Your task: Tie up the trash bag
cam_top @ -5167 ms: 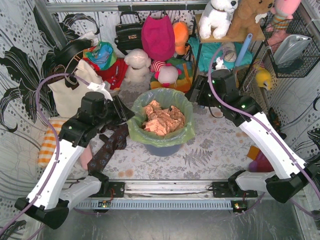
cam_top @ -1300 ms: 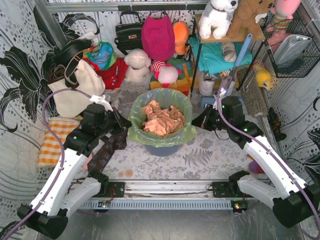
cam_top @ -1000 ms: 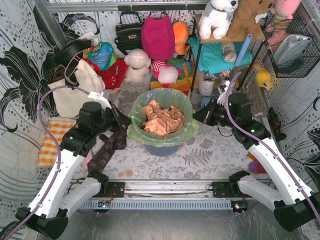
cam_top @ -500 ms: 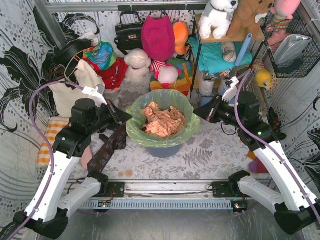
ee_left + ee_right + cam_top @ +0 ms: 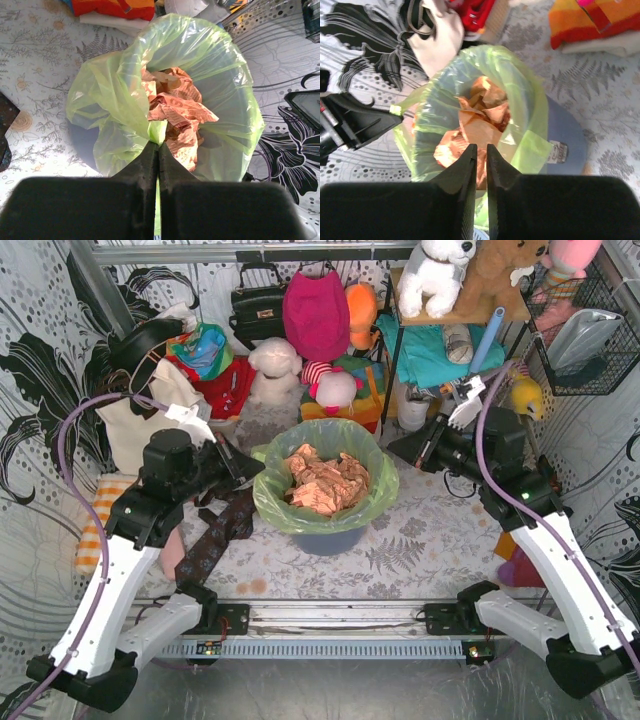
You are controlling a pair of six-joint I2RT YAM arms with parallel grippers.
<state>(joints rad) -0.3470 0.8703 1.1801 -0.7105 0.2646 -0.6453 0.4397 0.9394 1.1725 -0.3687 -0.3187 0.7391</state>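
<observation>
The lime-green trash bag (image 5: 272,508) lines a blue-grey bin (image 5: 325,540) in the middle of the floor, with tan crumpled paper (image 5: 325,480) inside. My left gripper (image 5: 248,466) is shut on the bag's left rim; in the left wrist view the plastic (image 5: 225,65) bunches into the closed tips (image 5: 159,145). My right gripper (image 5: 392,453) is at the bag's right rim. In the right wrist view its tips (image 5: 481,146) are nearly closed, with a narrow slit and green plastic (image 5: 530,95) running under them. The bag's mouth is open between the two grippers.
A magenta bag (image 5: 315,310), soft toys and a black handbag stand behind the bin. A cream tote (image 5: 150,420) and a dark patterned cloth (image 5: 215,540) lie by the left arm. A shelf rack (image 5: 440,350) stands at the back right, and a wire basket is at the far right.
Both arms have moved slightly upward. The right gripper has moved a little toward the front, by the bin's right rim. The bag's mouth is still over the bin's rim.
</observation>
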